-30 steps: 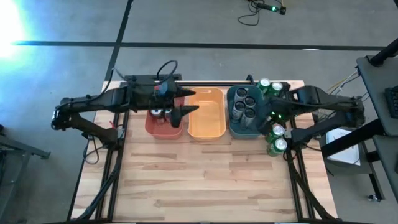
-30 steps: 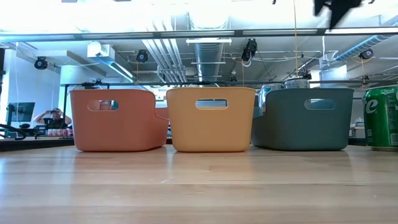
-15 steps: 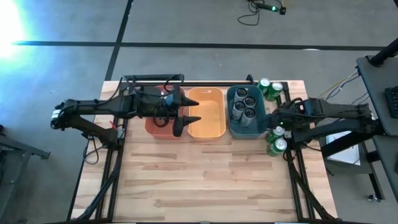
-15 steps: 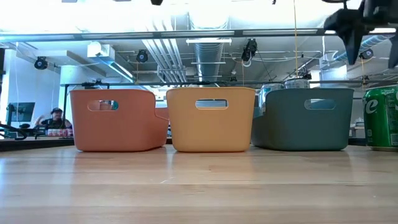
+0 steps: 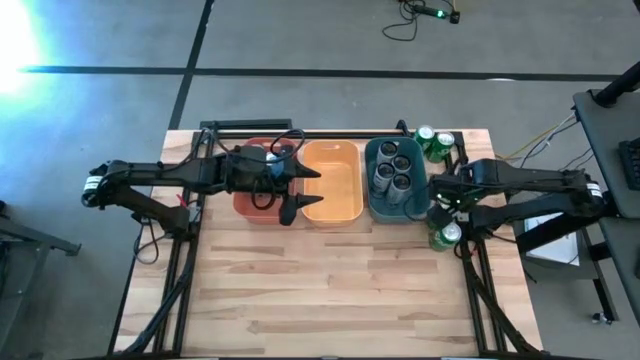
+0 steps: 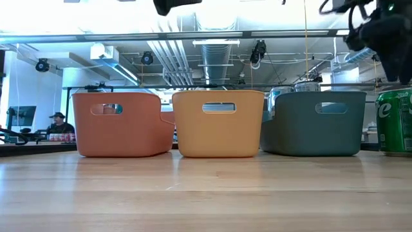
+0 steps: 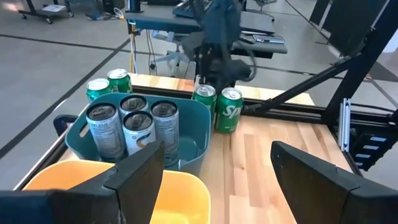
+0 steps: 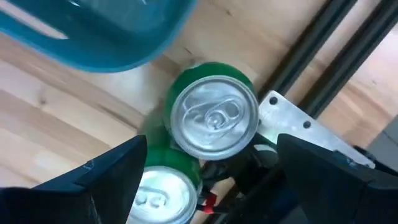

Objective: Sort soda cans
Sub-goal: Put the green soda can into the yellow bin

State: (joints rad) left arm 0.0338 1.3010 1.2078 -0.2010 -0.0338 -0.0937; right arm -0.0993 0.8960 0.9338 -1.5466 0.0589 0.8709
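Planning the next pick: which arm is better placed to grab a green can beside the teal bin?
The right. Its gripper hangs open directly over a green can beside the teal bin, while the left gripper sits open over the orange bin.

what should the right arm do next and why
Probably lower the right tool straight down over the green can and close on it. The wrist view shows that can upright on the table, between the open fingers, beside the teal bin, and nothing is gripped yet. The left tool, also open, hovers over the orange bin.
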